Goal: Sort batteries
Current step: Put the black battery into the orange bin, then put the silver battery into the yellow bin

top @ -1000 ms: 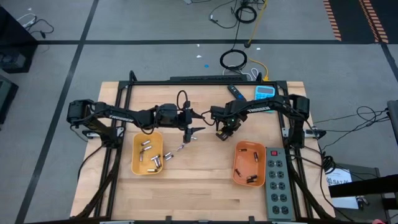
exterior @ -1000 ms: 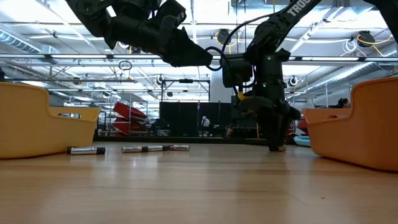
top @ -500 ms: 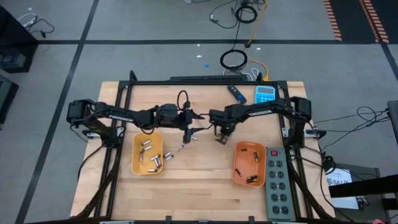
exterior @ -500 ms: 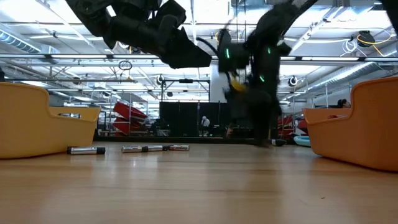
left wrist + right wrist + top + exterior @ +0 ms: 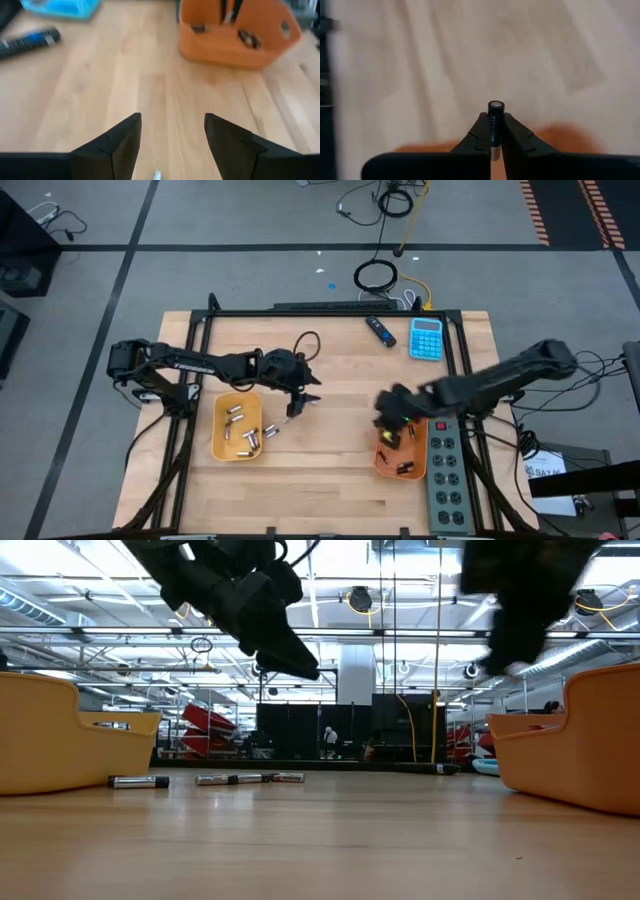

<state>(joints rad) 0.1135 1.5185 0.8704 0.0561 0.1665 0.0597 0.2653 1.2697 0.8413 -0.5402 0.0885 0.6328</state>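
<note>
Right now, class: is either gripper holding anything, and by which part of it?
The right gripper pinches a small dark battery around its middle, one end poking past the fingertips, above the orange tray. The left gripper is open and holds nothing.

Two dark jointed arms; black wedge-shaped fingers [image 5: 112, 147], looping black cable.

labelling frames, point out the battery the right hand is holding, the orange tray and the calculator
battery [image 5: 495, 122], right wrist view, dark body.
orange tray [image 5: 381, 462], high view, left rim.
calculator [image 5: 426, 338], high view, keypad.
</note>
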